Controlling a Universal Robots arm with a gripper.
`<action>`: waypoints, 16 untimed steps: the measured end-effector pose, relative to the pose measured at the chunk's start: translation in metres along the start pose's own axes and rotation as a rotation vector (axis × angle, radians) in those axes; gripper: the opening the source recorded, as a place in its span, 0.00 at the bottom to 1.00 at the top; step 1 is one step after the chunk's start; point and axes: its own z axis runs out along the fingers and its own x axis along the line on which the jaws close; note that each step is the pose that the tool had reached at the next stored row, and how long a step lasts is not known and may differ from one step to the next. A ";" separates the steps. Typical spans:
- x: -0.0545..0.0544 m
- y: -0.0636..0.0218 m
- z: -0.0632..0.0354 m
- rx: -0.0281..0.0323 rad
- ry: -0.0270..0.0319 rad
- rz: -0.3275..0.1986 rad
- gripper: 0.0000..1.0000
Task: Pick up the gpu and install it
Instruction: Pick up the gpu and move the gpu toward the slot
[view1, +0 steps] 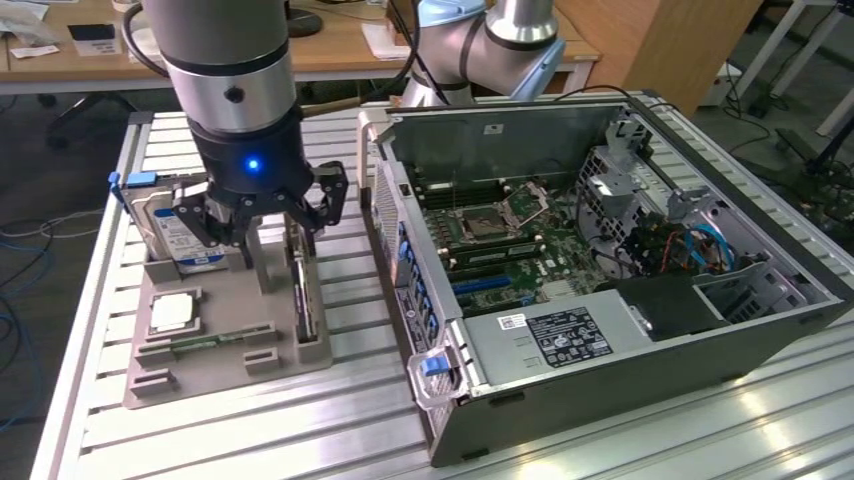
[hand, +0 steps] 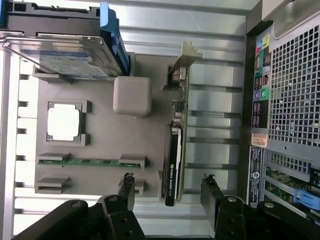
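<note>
Over the grey tray (view1: 214, 300), the gripper (view1: 278, 238) hovers, jaws apart, above the upright gpu (view1: 304, 300); misalignment, hard to judge here, could tip the thin card.

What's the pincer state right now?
Pincer: open, holding nothing; it straddles the gpu with a gap on each side.

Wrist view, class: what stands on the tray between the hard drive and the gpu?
A plain grey block stands on the tray between the hard drive and the gpu; the wrist view shows this.
</note>
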 end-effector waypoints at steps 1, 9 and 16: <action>0.000 -0.0010 0.0004 0.0000 0.0000 0.000 0.65; -0.001 -0.0051 0.0039 -0.0017 0.0010 -0.001 0.65; -0.006 0.0004 0.0069 0.0328 0.0022 -0.002 0.65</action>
